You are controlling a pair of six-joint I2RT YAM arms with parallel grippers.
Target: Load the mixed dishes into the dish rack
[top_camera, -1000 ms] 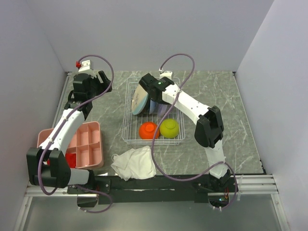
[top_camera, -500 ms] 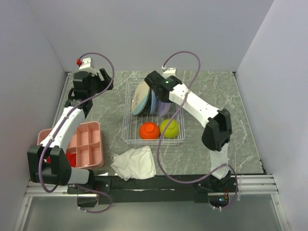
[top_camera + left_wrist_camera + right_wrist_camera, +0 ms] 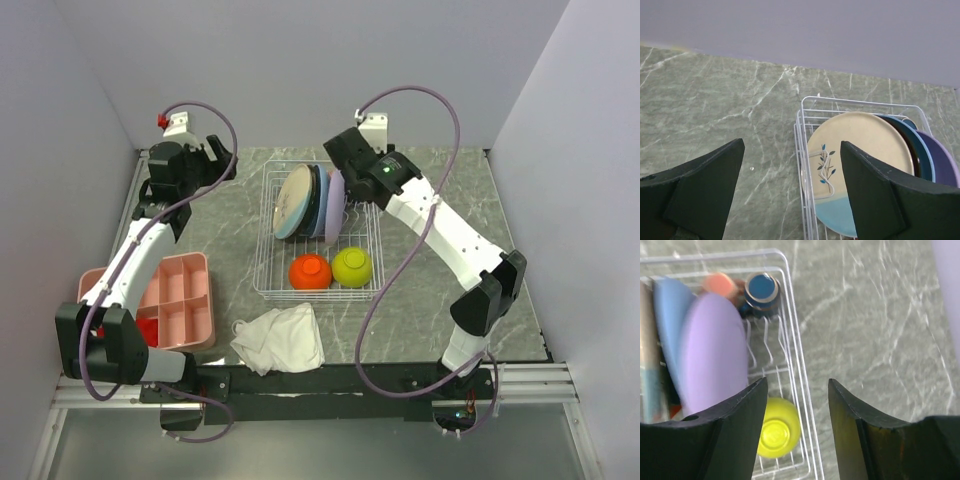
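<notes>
At the bottom of the top view, nearest the arm bases, a white cloth (image 3: pixel 278 338) lies crumpled on the table (image 3: pixel 470 200), with a pink divided tray (image 3: pixel 182 300) at lower left; neither belongs in the load.

Just above them stands the dish rack (image 3: pixel 265 262). In its near end sit the orange bowl (image 3: pixel 310 271) and the lime-green bowl (image 3: pixel 352 266), side by side and upside down. Behind them four plates stand on edge, close together: the cream-and-blue plate (image 3: pixel 292 203), the black plate, the light-blue plate (image 3: pixel 318 205) and the lavender plate (image 3: pixel 335 205). At the far end of the rack the right wrist view shows the dark-blue mug (image 3: pixel 761 287) and, beside it, the pink mug (image 3: pixel 720 285).

Farthest back, the left end effector (image 3: pixel 791 145) hangs over bare table at upper left, fingers spread wide and holding nothing. The right end effector (image 3: pixel 796 385) hovers above the rack's right rim, likewise wide and empty.

With every dish seemingly in the rack, the loading looks finished. The next move probably calls only for both arms to draw clear without brushing the plates.

The pink mug is blurred. Neither mug can be made out from above. A red shape in the tray is half hidden by the left arm. Whether the plates sit between prongs cannot be told.
</notes>
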